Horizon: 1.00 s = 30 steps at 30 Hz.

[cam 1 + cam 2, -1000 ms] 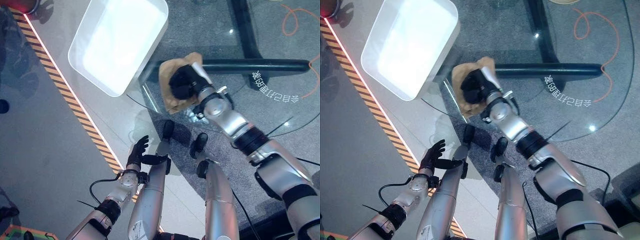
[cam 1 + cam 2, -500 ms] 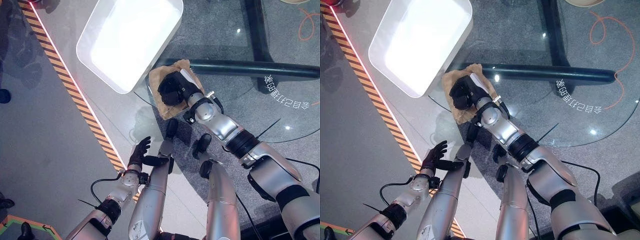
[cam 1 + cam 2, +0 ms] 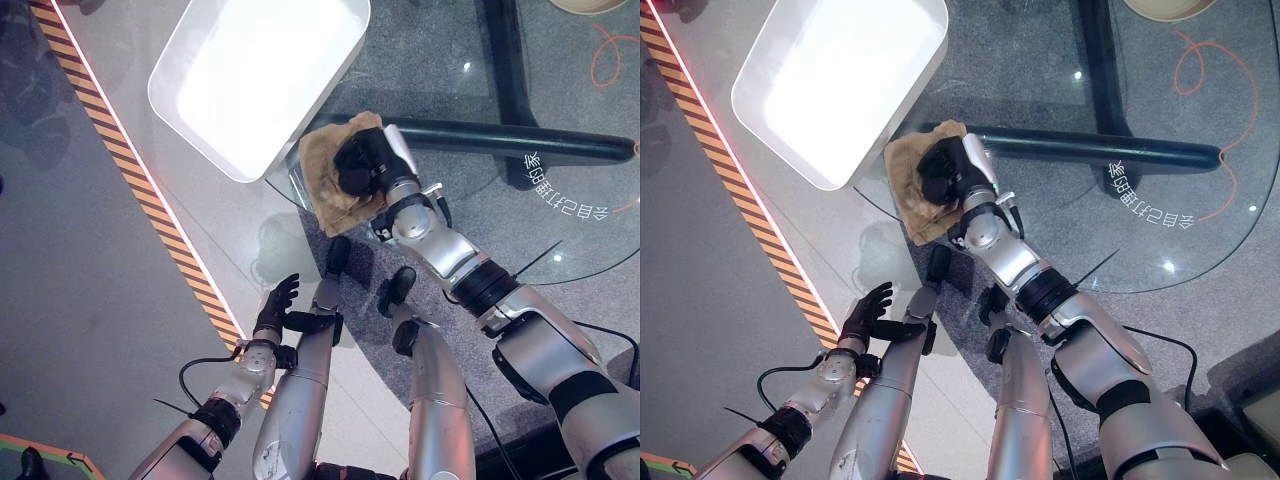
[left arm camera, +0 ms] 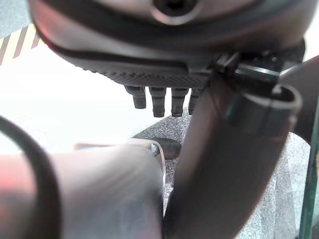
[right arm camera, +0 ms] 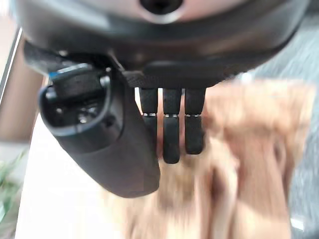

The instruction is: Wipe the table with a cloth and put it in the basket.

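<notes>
Wiping step in hand: my right robot hand [image 3: 362, 166] presses the cloth [image 3: 328, 178] onto the glass counter [image 3: 560, 215].

The brown cloth lies at the counter's edge beside the white basket [image 3: 190, 118]. The fingers [image 5: 171, 130] look curled closed on it, gripping the cloth. The left robot hand [image 3: 277, 305] hangs low with relaxed, parted fingers, idle. Next, I judge, I must open my right hand and let go of the cloth, leaving it on the glass. Half a second ago the hand and cloth sat slightly nearer me; both have slid outward.
</notes>
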Tool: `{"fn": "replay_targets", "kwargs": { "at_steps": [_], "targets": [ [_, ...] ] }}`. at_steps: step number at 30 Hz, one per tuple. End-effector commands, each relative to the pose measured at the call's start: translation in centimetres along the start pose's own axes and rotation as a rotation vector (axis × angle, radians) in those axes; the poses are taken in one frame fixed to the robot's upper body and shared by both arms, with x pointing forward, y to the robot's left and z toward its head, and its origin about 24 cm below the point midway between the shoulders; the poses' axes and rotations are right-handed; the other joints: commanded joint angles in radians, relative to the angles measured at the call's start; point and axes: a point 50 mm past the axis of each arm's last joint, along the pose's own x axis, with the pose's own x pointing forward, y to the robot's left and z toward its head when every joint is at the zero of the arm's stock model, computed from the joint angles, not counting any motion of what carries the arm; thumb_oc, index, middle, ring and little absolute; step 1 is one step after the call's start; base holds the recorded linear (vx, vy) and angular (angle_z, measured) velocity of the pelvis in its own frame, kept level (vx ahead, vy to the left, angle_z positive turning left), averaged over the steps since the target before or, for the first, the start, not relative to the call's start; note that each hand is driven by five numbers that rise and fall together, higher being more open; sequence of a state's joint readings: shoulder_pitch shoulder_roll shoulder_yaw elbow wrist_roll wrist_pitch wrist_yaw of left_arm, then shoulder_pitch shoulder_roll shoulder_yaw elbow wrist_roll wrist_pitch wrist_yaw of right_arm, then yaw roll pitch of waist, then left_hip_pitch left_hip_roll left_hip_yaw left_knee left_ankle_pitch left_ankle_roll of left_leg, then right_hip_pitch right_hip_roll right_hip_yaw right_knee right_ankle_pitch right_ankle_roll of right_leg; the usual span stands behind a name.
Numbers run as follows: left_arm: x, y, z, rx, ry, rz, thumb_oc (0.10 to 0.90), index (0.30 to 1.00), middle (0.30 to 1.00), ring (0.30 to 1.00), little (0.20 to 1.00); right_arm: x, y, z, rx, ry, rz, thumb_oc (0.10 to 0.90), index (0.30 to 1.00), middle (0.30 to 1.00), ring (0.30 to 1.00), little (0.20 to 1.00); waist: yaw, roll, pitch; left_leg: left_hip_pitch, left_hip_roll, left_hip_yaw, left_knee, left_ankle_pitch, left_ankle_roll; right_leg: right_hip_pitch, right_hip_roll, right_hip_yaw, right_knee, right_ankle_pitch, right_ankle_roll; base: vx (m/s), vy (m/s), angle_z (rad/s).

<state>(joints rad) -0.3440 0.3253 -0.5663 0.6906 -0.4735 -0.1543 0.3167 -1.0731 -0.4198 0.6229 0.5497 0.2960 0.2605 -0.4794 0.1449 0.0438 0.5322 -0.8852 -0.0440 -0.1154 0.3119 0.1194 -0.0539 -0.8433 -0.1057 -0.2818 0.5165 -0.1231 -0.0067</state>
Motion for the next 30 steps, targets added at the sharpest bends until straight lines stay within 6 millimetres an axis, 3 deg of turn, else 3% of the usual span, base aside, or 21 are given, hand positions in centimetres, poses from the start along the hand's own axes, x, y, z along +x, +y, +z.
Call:
{"fn": "replay_targets", "kwargs": {
  "at_steps": [1, 3, 4, 8, 18, 19, 20, 21, 30],
  "targets": [
    [-1.8, 0.9, -2.8, 0.008, 0.045, 0.025, 0.800, 0.900, 0.900, 0.900, 0.900, 0.6, -4.4, 3.3, 0.048, -0.162, -0.193, 0.100, 0.300, 0.300, 0.300, 0.200, 0.003, -0.004, -0.012, 0.061, -0.043, 0.100, 0.068, -0.170, 0.074, 0.019, 0.007, 0.113, -0.150, 0.157, 0.122, 0.01, -0.031, -0.06],
    [-1.9, 1.2, -2.9, 0.008, 0.047, 0.034, 0.800, 0.900, 0.900, 0.900, 0.900, 0.6, -5.6, 3.2, 0.033, -0.164, -0.247, 0.100, 0.300, 0.300, 0.300, 0.200, -0.004, -0.010, -0.012, 0.063, -0.041, 0.101, 0.068, -0.174, 0.076, 0.019, 0.011, 0.115, -0.148, 0.157, 0.122, -0.03, -0.024, -0.14],
    [-1.5, 1.4, -2.2, 0.006, 0.026, 0.041, 0.800, 0.900, 0.900, 0.900, 0.900, 0.8, -6.3, 3.9, 0.034, -0.184, -0.268, 0.100, 0.300, 0.300, 0.300, 0.200, -0.010, -0.014, -0.012, 0.026, -0.042, 0.105, 0.062, -0.141, 0.079, -0.013, 0.008, 0.108, -0.161, 0.188, 0.113, -0.06, -0.025, -0.17],
    [-1.8, 2.2, -2.7, 0.004, 0.029, 0.055, 0.800, 0.900, 0.900, 0.900, 0.900, 0.6, -8.8, 3.4, 0.046, -0.179, -0.357, 0.100, 0.300, 0.300, 0.300, 0.200, -0.021, -0.021, -0.012, 0.029, -0.037, 0.111, 0.064, -0.149, 0.082, -0.012, 0.014, 0.113, -0.157, 0.184, 0.111, -0.02, -0.025, -0.10],
    [-1.9, 2.7, -2.9, 0.003, 0.033, 0.067, 0.800, 0.900, 0.900, 0.900, 0.900, 0.3, -10.1, 2.6, 0.069, -0.167, -0.366, 0.100, 0.300, 0.300, 0.300, 0.200, -0.033, -0.025, -0.012, 0.033, -0.034, 0.117, 0.066, -0.157, 0.082, -0.008, 0.017, 0.118, -0.156, 0.177, 0.106, 0.00, -0.013, -0.04],
    [-1.9, 2.7, -2.9, 0.002, 0.031, 0.067, 0.800, 0.900, 0.900, 0.900, 0.900, 0.2, -9.8, 2.5, 0.068, -0.169, -0.357, 0.243, 0.422, 0.422, 0.422, 0.343, -0.034, -0.024, -0.012, 0.033, -0.034, 0.118, 0.065, -0.158, 0.083, -0.009, 0.018, 0.118, -0.156, 0.176, 0.105, 0.00, 0.000, 0.00],
    [-1.9, 2.7, -2.9, 0.001, 0.028, 0.066, 0.800, 0.900, 0.900, 0.900, 0.900, 0.1, -9.6, 2.6, 0.063, -0.174, -0.347, 0.644, 0.766, 0.766, 0.766, 0.744, -0.034, -0.023, -0.012, 0.032, -0.034, 0.118, 0.065, -0.158, 0.083, -0.010, 0.017, 0.119, -0.156, 0.174, 0.105, 0.01, 0.000, -0.04],
    [-1.9, 2.6, -2.9, -0.001, 0.027, 0.065, 0.800, 0.900, 0.900, 0.900, 0.900, 0.1, -9.3, 2.7, 0.059, -0.186, -0.319, 0.800, 0.900, 0.900, 0.900, 0.900, -0.033, -0.022, -0.012, 0.033, -0.035, 0.118, 0.064, -0.159, 0.083, -0.009, 0.017, 0.117, -0.156, 0.173, 0.104, 0.01, 0.004, -0.05],
    [-1.8, 2.2, -2.7, -0.010, 0.022, 0.067, 0.800, 0.900, 0.900, 0.900, 0.900, -1.0, -5.5, 4.0, 0.062, -0.252, -0.143, 0.800, 0.900, 0.900, 0.900, 0.900, -0.030, -0.022, -0.012, 0.035, -0.038, 0.119, 0.054, -0.150, 0.082, -0.005, 0.017, 0.112, -0.158, 0.164, 0.099, 0.00, 0.002, -0.02]
  ]
}}
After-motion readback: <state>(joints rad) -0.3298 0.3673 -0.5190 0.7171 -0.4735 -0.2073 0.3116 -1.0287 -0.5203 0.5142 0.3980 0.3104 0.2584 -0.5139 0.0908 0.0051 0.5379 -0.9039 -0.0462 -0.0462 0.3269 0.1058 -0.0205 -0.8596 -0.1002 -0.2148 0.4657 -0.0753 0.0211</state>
